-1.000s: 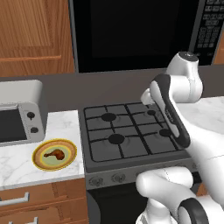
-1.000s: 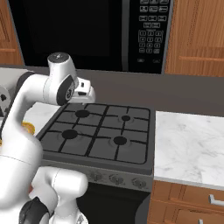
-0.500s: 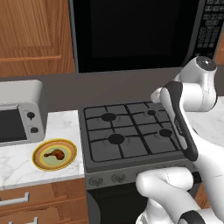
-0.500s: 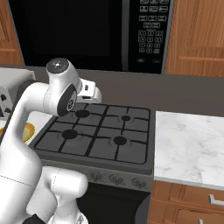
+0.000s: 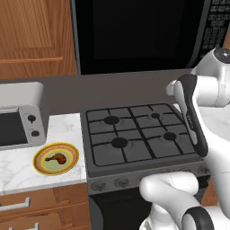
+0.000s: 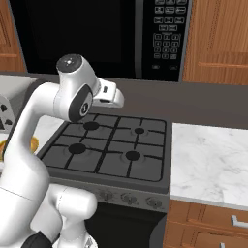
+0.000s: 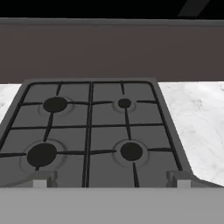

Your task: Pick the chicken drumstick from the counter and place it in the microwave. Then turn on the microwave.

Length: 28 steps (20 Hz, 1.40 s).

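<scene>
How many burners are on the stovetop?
4 on the stovetop: back left burner, back right burner, front left burner, front right burner. None seem hidden.

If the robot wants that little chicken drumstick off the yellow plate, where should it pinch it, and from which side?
Probably from straight above, closing across the thick meaty end of the chicken drumstick. It lies flat on the yellow plate on the counter, so its sides are low and the raised rim blocks a sideways approach. The thin bone end offers less to hold. Finer detail is too small to tell.
</scene>
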### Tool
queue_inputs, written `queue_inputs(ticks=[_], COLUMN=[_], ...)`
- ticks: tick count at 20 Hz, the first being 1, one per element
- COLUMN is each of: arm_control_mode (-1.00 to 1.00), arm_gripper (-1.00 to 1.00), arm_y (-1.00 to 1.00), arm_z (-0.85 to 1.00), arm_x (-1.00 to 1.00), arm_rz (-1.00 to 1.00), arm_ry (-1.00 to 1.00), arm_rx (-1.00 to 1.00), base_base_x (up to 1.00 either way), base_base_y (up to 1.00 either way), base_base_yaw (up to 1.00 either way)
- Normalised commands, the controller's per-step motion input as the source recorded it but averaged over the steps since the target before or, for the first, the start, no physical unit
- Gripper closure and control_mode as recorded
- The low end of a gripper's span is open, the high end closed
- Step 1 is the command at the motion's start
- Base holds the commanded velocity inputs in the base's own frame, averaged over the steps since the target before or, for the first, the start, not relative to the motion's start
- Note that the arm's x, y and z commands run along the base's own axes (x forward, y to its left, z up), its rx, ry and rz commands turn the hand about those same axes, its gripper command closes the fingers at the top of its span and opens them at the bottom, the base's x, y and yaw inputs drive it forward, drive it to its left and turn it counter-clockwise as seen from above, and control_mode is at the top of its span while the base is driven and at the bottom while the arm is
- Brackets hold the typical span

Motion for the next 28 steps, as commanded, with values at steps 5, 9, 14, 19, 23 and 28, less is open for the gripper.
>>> queue_inputs(ticks=[5, 9, 14, 19, 23, 28], arm_control_mode=[-1.0, -1.0, -1.0, -1.0, -1.0, -1.0], arm_gripper=[-1.0, -1.0, -1.0, -1.0, -1.0, -1.0], arm_y=[-0.34, -0.28, -0.23, -0.16, -0.16, -0.12], arm_z=[0.39, 0.34, 0.32, 0.29, 0.35, 0.37], arm_x=[0.0, 0.0, 0.0, 0.0, 0.0, 0.04], arm_rz=[-0.08, -0.04, -0.01, 0.0, 0.0, 0.0], arm_ry=[-0.01, -0.06, -0.09, -0.13, -0.1, -0.06], arm_rx=[0.0, 0.0, 0.0, 0.0, 0.0, 0.0], base_base_x=[0.0, 0.0, 0.0, 0.0, 0.0, 0.0], base_base_y=[0.0, 0.0, 0.0, 0.0, 0.0, 0.0], base_base_yaw=[0.0, 0.0, 0.0, 0.0, 0.0, 0.0])
